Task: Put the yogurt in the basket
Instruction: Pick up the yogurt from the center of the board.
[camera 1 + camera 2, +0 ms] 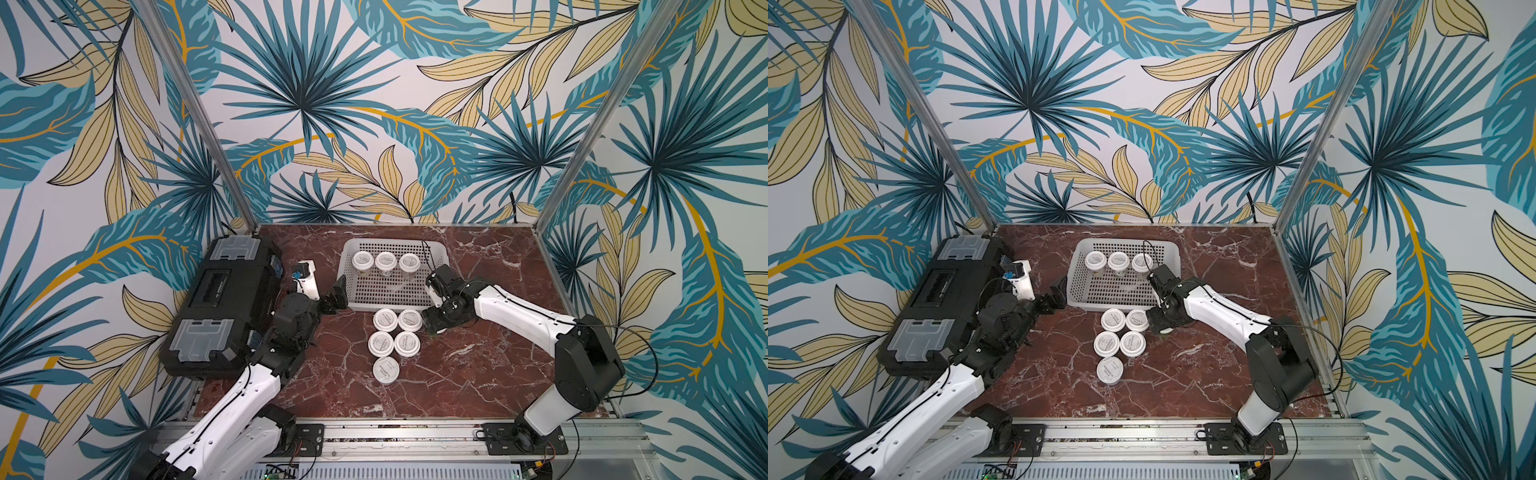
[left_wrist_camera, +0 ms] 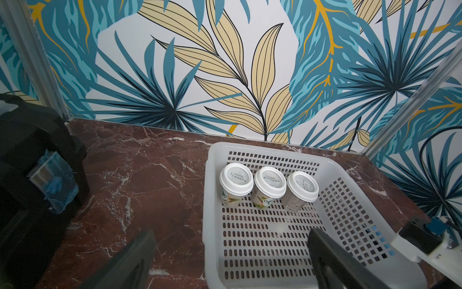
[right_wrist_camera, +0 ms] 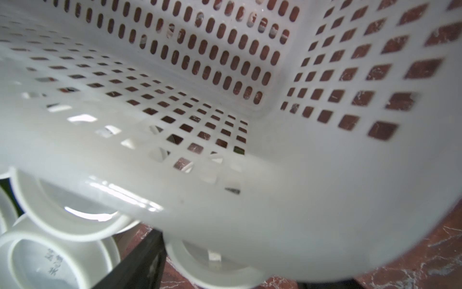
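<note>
Three yogurt jars (image 1: 386, 261) were seen upright in a row against the far wall of the basket (image 1: 436, 249), just below centre frame in both top views. Five more were grouped on the marble table (image 1: 478, 374) just below the basket's near rim, below centre frame: two pairs w/ lids touching or nearly so, and a single jar (image 1: 386, 369) lowest. A sixth jar (image 1: 1165, 331) was mostly hidden under the right gripper (image 1: 438, 328), right of the upper pair & beside the basket's lower-right corner. In the right wrist view its lid (image 3: 212, 260) was shown next to one black finger (image 3: 140, 262), w/ the basket rim blocking the other side (so whether the jaws were clamped on the jar or merely astride it could not be told). The left gripper (image 1: 337, 296) was held just left of the basket, near its lower-left corner, jaws spread wide & nothing between them. In the left wrist view both fingers (image 2: 132, 260) were seen well apart. A black toolbox (image 1: 224, 303) w/ clear lid compartments was set at left-centre of frame, beside the left arm.
</note>
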You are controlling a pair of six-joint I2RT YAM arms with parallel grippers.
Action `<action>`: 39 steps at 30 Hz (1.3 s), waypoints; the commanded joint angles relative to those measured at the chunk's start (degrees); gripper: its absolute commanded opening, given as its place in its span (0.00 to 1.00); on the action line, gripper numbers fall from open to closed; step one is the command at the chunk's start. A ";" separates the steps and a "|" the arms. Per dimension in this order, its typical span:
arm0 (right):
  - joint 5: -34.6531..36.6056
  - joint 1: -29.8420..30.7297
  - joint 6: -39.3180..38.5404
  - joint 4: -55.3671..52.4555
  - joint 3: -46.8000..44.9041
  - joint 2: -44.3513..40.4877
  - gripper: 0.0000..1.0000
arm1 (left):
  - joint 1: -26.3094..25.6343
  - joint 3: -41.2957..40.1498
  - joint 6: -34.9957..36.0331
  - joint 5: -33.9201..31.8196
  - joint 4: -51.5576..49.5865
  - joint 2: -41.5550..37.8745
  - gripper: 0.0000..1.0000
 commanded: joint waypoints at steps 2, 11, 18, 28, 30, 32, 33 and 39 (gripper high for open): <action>1.17 0.29 0.36 0.96 0.03 1.16 0.81 | 0.41 -0.90 0.86 0.59 1.38 0.11 0.99; 0.97 0.36 0.62 1.33 -0.63 0.10 0.74 | 0.46 -0.90 1.03 0.46 1.21 -0.14 0.99; 0.72 0.30 0.78 -1.23 -1.69 -3.92 0.70 | 0.43 -0.91 0.94 0.59 1.20 -0.14 0.99; -0.49 0.37 0.72 -8.55 -1.59 -13.26 0.70 | 0.40 -0.99 0.62 0.90 1.20 -0.19 0.99; -1.23 0.44 0.72 -10.35 -0.38 -15.12 0.70 | 0.46 -0.99 0.60 0.93 1.23 -0.15 0.99; -2.33 0.43 0.45 -12.56 1.39 -16.48 0.70 | 0.46 -0.91 0.51 0.92 1.29 0.06 0.99; -2.88 0.42 0.33 -13.51 2.26 -16.82 0.70 | 0.41 -0.91 0.49 0.89 1.29 0.01 0.99; -2.90 0.35 -0.93 -16.13 8.08 -17.76 0.70 | 0.47 -0.82 0.54 1.03 1.21 0.18 0.99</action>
